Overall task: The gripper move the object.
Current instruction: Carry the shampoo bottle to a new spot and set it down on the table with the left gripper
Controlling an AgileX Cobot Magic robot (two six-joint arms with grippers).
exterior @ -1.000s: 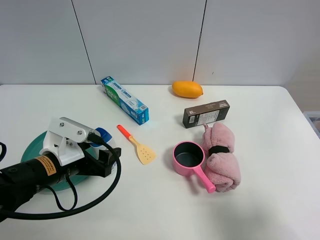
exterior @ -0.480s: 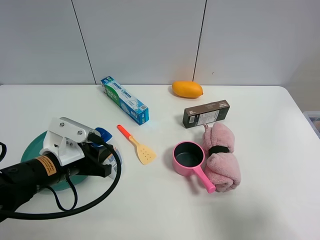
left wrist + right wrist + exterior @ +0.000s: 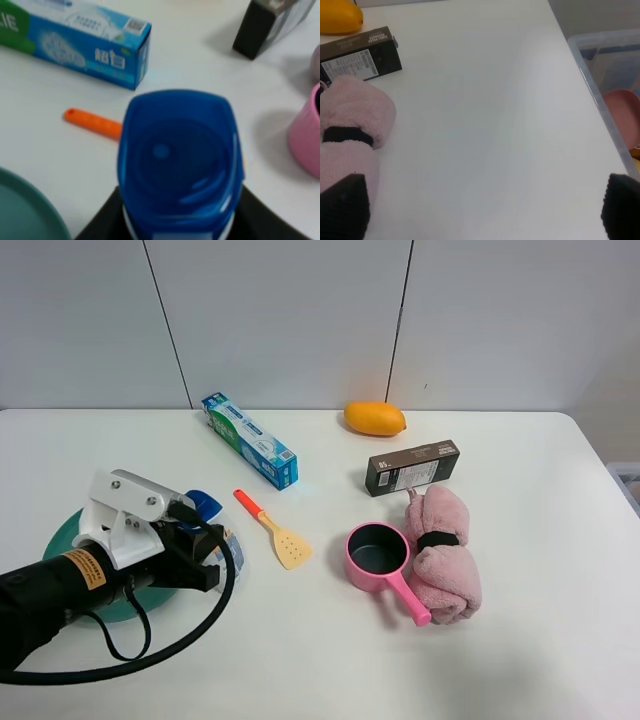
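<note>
The object, a small white bottle with a dark blue cap point(image 3: 204, 505), leans between the black fingers of my left gripper point(image 3: 212, 545), which is shut on it at the left of the table, just right of a green plate point(image 3: 58, 537). The blue cap point(image 3: 180, 160) fills the left wrist view, and black fingers point(image 3: 100, 227) show at either side of the bottle. In the right wrist view my right gripper point(image 3: 480, 207) is open, its dark fingertips point(image 3: 342, 205) wide apart over bare table with nothing between them. It is out of the exterior view.
A toothpaste box point(image 3: 250, 440) lies behind the bottle and an orange-handled spatula point(image 3: 275, 530) to its right. Further right are a pink cup point(image 3: 378, 555), a pink rolled towel point(image 3: 443, 555), a dark box point(image 3: 412, 468) and a mango point(image 3: 375, 418). A clear bin point(image 3: 605, 90) stands off the table's right edge.
My left gripper has shut on the bottle. Nothing else has moved.
</note>
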